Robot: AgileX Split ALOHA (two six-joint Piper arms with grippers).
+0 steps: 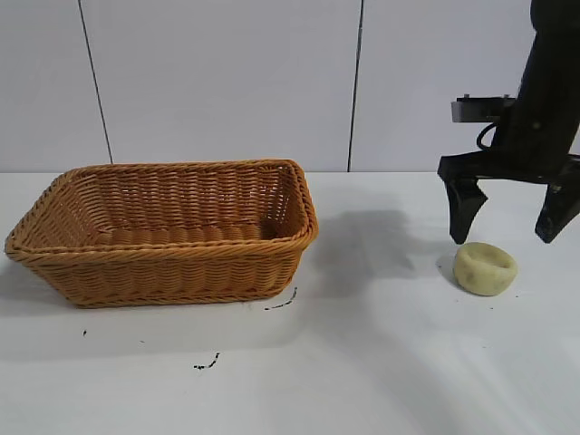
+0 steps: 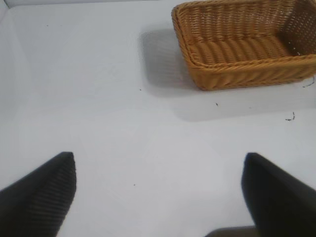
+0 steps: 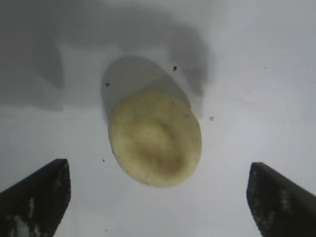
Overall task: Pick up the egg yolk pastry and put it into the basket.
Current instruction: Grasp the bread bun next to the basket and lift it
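Note:
The egg yolk pastry [image 1: 486, 268] is a small pale yellow lump with a dented top, lying on the white table at the right. It also shows in the right wrist view [image 3: 155, 137]. My right gripper [image 1: 509, 228] hangs open just above and slightly behind it, fingers apart and empty; in its wrist view the gripper [image 3: 158, 170] straddles the pastry's near edge. The orange-brown wicker basket [image 1: 163, 258] stands empty at the left, and shows in the left wrist view [image 2: 247, 74]. My left gripper [image 2: 159, 160] is open and empty over bare table, outside the exterior view.
Small dark specks [image 1: 207, 364] lie on the table in front of the basket. A grey panelled wall [image 1: 227, 82] runs behind the table.

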